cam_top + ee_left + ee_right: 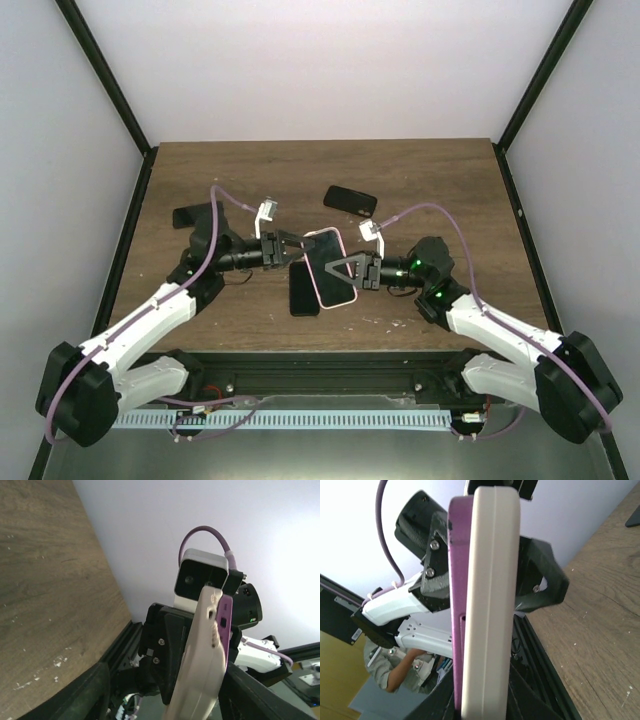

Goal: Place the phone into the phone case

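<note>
A purple-pink phone with a cream-white case against it is held in the air over the table's middle. In the right wrist view the phone (490,605) and the case (459,580) stand edge-on, flat against each other. My right gripper (347,270) is shut on both, its fingers tight on either side (487,705). My left gripper (290,250) straddles the far end. In the left wrist view its fingers (95,695) stand wide: one touches the phone (225,625), and a gap remains beside the case (205,650).
A black phone (304,291) lies on the wooden table (450,200) under the held pair. Another black phone (350,200) lies further back, and a black object (188,215) at the left edge. Black frame posts and white walls enclose the table.
</note>
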Available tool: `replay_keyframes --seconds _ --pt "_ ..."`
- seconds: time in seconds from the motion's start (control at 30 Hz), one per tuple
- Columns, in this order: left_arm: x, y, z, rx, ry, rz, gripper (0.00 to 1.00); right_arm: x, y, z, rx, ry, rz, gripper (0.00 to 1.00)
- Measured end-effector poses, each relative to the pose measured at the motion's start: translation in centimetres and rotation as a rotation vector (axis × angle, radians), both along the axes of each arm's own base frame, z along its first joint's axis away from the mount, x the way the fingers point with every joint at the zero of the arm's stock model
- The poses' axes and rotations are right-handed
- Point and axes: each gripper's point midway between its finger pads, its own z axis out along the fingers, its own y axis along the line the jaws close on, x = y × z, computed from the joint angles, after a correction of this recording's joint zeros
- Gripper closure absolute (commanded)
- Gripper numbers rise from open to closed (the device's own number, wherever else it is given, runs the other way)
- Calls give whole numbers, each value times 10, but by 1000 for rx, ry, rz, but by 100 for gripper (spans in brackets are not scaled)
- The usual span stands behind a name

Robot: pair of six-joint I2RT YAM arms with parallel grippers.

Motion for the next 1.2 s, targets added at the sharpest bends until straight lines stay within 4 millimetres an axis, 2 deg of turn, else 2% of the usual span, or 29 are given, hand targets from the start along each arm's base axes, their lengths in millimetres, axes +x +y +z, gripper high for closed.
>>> replay_keyframes --seconds 0.1,0.23,0.3,0.37,0.43,0.63,0.73,0.77,0.9,1.03,1.2 --pt "-2 0 -6 -14 16 -9 55 6 0 0 4 21 -25 84" --pt "-4 -1 1 -42 -2 -21 79 11 1 1 19 38 -46 84" --pt "-4 -1 4 -51 -12 -22 88 12 1 2 23 40 -50 79" --pt "-5 -1 6 -57 -24 -24 93 12 1 2 21 42 -51 71" --pt "-5 -1 7 -58 -38 -30 95 12 1 1 18 43 -51 65" --pt "-10 -5 -2 -37 -63 -87 99 4 -6 0 4 35 -62 54" --pt "-15 -6 -4 -29 -78 -129 99 1 -10 1 -5 34 -82 38" --pt "-16 -7 -4 -26 -81 -139 99 1 -12 2 -9 36 -91 37" --pt "-19 -9 -8 4 -74 -176 100 7 -13 8 -36 49 -129 37" --pt "-23 -9 -7 10 -87 -207 100 12 -14 14 -61 76 -159 45" --pt "-29 -8 -9 19 -81 -230 100 15 -15 10 -94 90 -177 56"
